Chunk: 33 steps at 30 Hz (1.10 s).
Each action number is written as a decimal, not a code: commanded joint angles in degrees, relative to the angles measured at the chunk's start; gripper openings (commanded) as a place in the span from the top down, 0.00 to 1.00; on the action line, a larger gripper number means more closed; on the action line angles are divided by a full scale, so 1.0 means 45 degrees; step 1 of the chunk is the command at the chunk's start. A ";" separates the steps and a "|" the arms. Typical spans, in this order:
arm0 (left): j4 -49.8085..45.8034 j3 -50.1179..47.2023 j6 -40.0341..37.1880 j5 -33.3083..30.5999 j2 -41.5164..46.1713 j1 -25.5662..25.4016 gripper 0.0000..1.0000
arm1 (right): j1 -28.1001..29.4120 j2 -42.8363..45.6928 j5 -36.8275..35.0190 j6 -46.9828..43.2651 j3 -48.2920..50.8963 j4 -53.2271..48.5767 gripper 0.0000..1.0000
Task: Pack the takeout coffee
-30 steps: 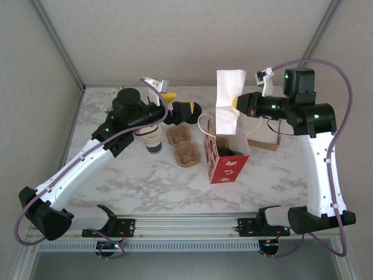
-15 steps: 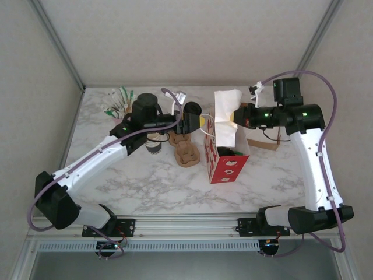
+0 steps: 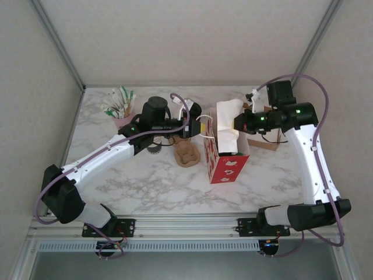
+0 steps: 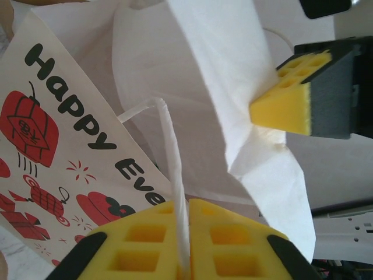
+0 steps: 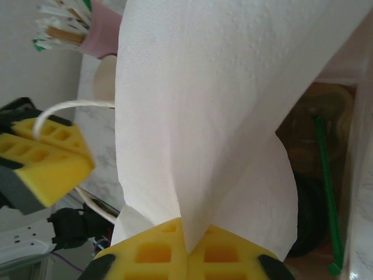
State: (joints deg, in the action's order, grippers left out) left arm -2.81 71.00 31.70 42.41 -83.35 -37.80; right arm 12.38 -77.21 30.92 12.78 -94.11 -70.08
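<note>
A red-and-white gift bag (image 3: 224,163) printed "Happy" (image 4: 64,134) stands open mid-table. My left gripper (image 4: 182,205) is shut on its white cord handle (image 4: 169,146), at the bag's left rim (image 3: 199,121). My right gripper (image 5: 186,224) is shut on a white paper napkin (image 5: 204,116), which hangs into the bag's mouth (image 3: 226,119). The takeout coffee is hidden. Low inside the bag, a dark round shape (image 5: 309,216) and a green stick (image 5: 322,175) lie under the napkin. One yellow pad of the right gripper's fingers (image 4: 282,105) shows past the napkin.
A brown pulp cup carrier (image 3: 187,154) lies left of the bag. Nested paper cups (image 3: 154,147) stand partly under my left arm. A pink cup of wrapped sticks (image 3: 119,108) is at the back left. Brown paper packaging (image 3: 263,143) lies right of the bag.
My left gripper swung right to the bag and closed on its cord handle. My right gripper came down, lowering the napkin into the bag's mouth.
</note>
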 commanded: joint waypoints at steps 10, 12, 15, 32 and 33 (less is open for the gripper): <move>-0.0166 0.0197 -0.0285 -0.0348 0.0106 -0.0076 0.91 | 0.1844 -0.1851 -0.3800 -0.0116 -0.1658 -0.1536 1.00; -0.0159 0.0179 -0.0288 -0.0359 0.0141 -0.0076 0.92 | 0.2088 -0.2098 -0.4294 -0.0037 -0.1884 -0.1724 1.00; -0.0213 0.0159 -0.0346 -0.0358 0.0169 -0.0076 0.92 | 0.2421 -0.2386 -0.4835 -0.0007 -0.2054 -0.1908 1.00; -0.0261 -0.0017 -0.0498 -0.0387 0.0300 -0.0060 0.92 | 0.3628 -0.3330 -0.5596 0.1258 -0.1194 -0.0208 1.00; -0.0265 -0.0025 -0.0502 -0.0386 0.0300 -0.0057 0.92 | 0.3661 -0.3324 -0.5562 0.1355 -0.0993 -0.0019 1.00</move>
State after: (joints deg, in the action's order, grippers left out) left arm -3.66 71.00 31.03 41.10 -83.33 -37.80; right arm 28.18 -91.53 6.37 16.47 -100.49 -73.10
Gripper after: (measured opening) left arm 0.082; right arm 0.044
